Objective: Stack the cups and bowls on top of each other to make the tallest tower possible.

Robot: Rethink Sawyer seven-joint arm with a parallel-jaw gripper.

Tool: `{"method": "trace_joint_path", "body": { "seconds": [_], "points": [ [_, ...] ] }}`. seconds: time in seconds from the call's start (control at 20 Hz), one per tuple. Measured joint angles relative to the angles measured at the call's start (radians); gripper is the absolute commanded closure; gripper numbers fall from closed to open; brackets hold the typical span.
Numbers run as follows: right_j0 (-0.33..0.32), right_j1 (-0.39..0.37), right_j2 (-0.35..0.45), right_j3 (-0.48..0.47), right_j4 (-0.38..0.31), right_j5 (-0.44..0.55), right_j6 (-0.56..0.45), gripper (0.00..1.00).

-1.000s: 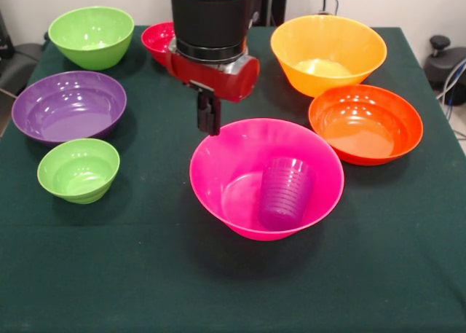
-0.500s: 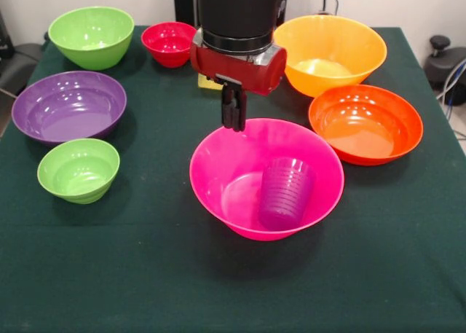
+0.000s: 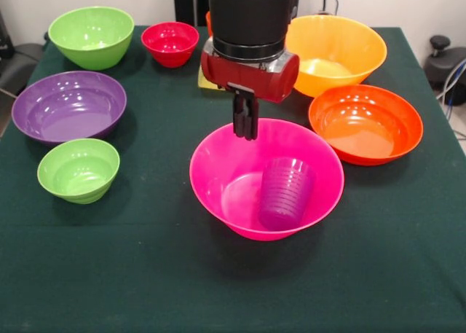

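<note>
A large pink bowl point(image 3: 218, 183) stands at the table's middle with the ribbed purple cup point(image 3: 286, 192) leaning inside it. My gripper point(image 3: 245, 123) hangs over the bowl's far rim, above and to the left of the cup; its fingers are close together and hold nothing. Around it stand a purple bowl point(image 3: 69, 106), a small green bowl point(image 3: 79, 170), a medium green bowl point(image 3: 91, 36), a small red bowl point(image 3: 170, 43), a yellow-orange bowl point(image 3: 329, 54) and an orange-red bowl point(image 3: 365, 123). A bit of the yellow cup point(image 3: 206, 78) shows behind the arm. The orange cup is mostly hidden.
The arm's red and black wrist point(image 3: 250, 52) stands between the red bowl and the yellow-orange bowl. The table has a dark green cloth point(image 3: 145, 275). A black device point(image 3: 445, 63) with cables sits off the right edge.
My gripper has moved to the picture's right and toward the camera, from beside the pink bowl's left far edge to over its far rim. The bowls and the cup have not moved.
</note>
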Motion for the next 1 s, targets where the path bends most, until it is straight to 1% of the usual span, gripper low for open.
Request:
{"method": "trace_joint_path", "body": {
  "seconds": [0.35, 0.75, 1.0],
  "points": [
    [0.026, 0.033, 0.0, -0.04, 0.0, 0.0, 0.0, 1.0],
    [0.053, 0.043, 0.0, -0.047, 0.0, 0.0, 0.0, 1.0],
    [0.056, 0.043, 0.0, -0.047, 0.0, 0.0, 0.0, 1.0]
  ]
}}
